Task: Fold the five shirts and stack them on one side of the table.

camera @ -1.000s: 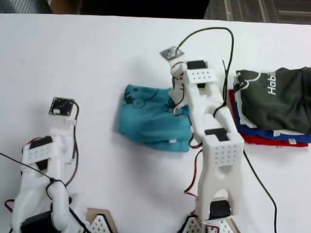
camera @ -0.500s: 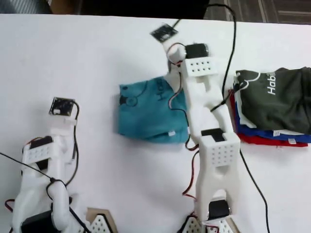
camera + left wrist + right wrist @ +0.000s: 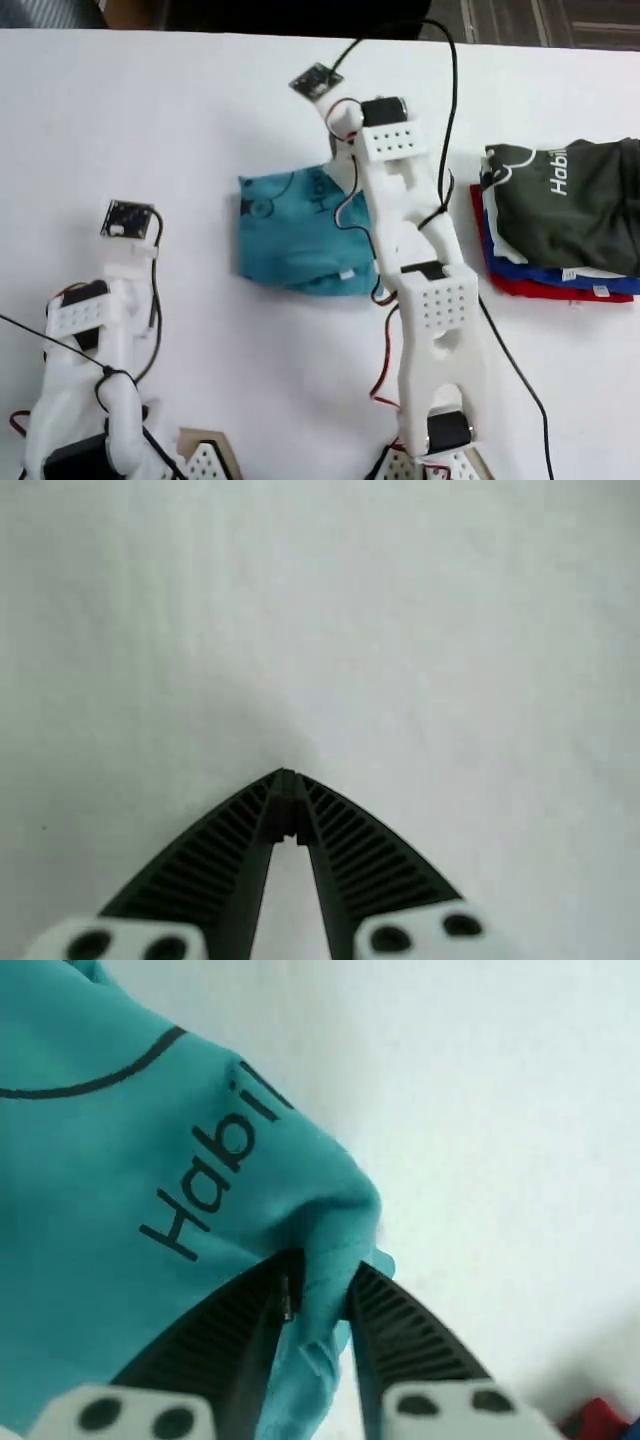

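My left arm [image 3: 90, 330] is parked well to the left of the teal shirt [image 3: 290, 235]. Left gripper [image 3: 285, 778] has its jaws pressed together at the tips with nothing between them, above the white table [image 3: 420, 620]. The teal shirt lies roughly folded in a loose, rumpled block near the middle of the table, with dark line print on its upper face. My right arm [image 3: 420, 290] runs along the teal shirt's right edge and partly covers it. Right gripper [image 3: 318, 1285] is pinching a raised fold of the teal shirt at that edge, jaws narrow with cloth bunched between them. Right of the teal shirt, apart from it, is the stack: dark green shirt [image 3: 570, 205] on top, blue shirt [image 3: 545, 272] under it, red shirt [image 3: 540, 290] at the bottom. Some white cloth shows between the layers; I can't tell what it is.
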Controlling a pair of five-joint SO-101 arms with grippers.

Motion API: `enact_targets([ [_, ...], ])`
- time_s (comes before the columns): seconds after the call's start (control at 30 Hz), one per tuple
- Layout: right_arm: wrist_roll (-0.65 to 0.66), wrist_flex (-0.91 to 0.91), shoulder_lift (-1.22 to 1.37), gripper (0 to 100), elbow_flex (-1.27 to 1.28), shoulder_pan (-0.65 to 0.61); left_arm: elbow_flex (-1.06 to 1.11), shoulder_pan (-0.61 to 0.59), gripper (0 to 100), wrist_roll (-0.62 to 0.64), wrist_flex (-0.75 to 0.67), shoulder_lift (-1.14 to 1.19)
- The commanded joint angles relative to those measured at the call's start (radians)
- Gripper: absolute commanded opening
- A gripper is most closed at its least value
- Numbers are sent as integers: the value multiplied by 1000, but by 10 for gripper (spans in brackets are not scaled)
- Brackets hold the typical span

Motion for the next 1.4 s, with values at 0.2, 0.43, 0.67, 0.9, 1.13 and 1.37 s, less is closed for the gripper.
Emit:
enact_targets([
  [0.2, 0, 151, -160, 232, -178, -1, -2, -2, 26, 6, -18, -25],
  [0.43, -51, 179, -390, 226, 230, -18, -2, -2, 26, 6, -18, -25],
  [0.67, -89, 71, -538, 226, 638, -28, -2, -2, 26, 6, -18, -25],
  [0.9, -98, -31, -549, 226, 818, -30, -2, -2, 26, 6, -18, -25],
  [1.13, -98, -54, -549, 133, 824, -30, -2, -2, 26, 6, -18, -25],
  [1.37, -98, -50, -561, 19, 818, -30, -2, -2, 26, 6, -18, -25],
])
